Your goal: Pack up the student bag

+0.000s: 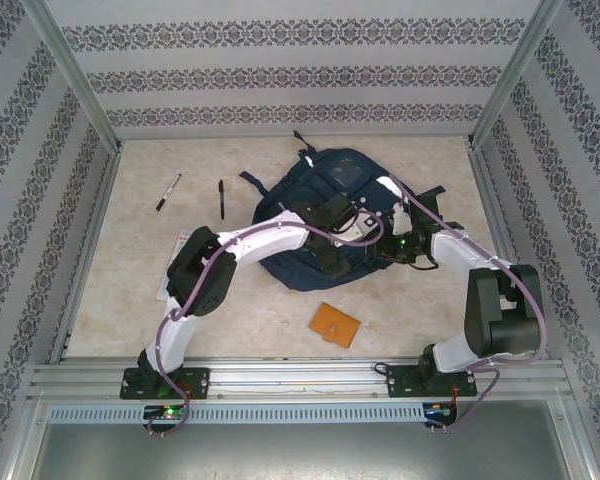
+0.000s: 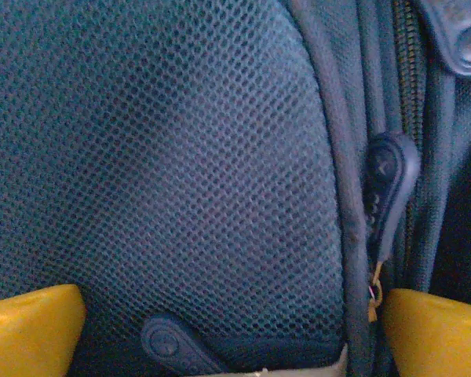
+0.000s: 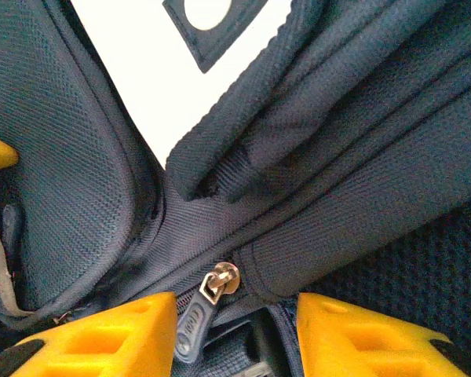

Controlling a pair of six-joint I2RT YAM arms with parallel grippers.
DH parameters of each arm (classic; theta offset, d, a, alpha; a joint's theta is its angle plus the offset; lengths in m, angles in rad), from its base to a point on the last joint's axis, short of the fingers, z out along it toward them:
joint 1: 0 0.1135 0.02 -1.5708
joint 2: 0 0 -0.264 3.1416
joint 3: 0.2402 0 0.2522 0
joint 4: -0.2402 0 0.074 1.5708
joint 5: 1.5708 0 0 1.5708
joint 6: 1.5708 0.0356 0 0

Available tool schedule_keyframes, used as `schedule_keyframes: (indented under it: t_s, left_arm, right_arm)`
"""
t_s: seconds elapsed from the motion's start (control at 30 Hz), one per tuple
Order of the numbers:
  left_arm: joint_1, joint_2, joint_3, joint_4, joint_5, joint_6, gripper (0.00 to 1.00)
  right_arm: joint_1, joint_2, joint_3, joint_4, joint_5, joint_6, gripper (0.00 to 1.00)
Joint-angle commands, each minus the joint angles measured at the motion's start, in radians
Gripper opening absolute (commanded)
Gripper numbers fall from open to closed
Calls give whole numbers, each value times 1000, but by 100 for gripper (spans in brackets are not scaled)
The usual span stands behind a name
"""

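A student bag (image 1: pixel 320 180), navy-blue with pale patches, lies flat on the pale bench (image 1: pixel 430 320), towards the back and middle. Both robot arms reach over it.

The left tool (image 2: pixel 231 330) hovers over the bag's mesh panel (image 2: pixel 157 157). Its yellow fingers stand wide apart at the edges of the wrist view, and nothing is pinched between them. A closed run of zip with a dark rubber pull (image 2: pixel 388 184) lies just right of the mesh.

The right tool (image 3: pixel 235 330) is on the bag's right side, at a seam. Its fingers are parted, with a gap wider than the zip pull (image 3: pixel 195 326) that hangs between them, close to one finger. It is not gripping the pull.

Packing looks barely begun. Two pens (image 1: pixel 168 191) (image 1: pixel 221 199) lie on the bench to the left of the bag. A flat orange wallet-like item (image 1: pixel 335 324) lies in front of the bag, apart from it. None of these is inside. Whether the main compartment is unzipped cannot be told. Judging by this, opening the bag and loading the loose items are both left to do.
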Motion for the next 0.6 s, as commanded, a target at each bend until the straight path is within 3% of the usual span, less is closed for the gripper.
schedule_keyframes:
  t_s: [0.0, 0.1, 0.23, 0.27, 0.4, 0.57]
  left_arm:
    - [-1, -76, -80, 72, -27, 24, 100]
    - [4, -84, -112, 92, -191, 37, 96]
    - [19, -81, -114, 99, -237, 36, 69]
    - [20, -83, -113, 99, -231, 36, 61]
    - [19, -104, -101, 118, -189, 26, 0]
    - [25, -191, -46, 128, -37, 1, 0]
  right_arm:
    - [-12, -8, -14, 15, -4, 6, 44]
    - [-18, -11, -17, 15, -5, 4, 44]
    - [-22, -15, -19, 14, -12, -1, 43]
    - [-22, -16, -19, 13, -13, -2, 43]
    - [-21, -21, -16, 14, -46, -17, 44]
    - [46, -62, 27, -43, 76, -38, 48]
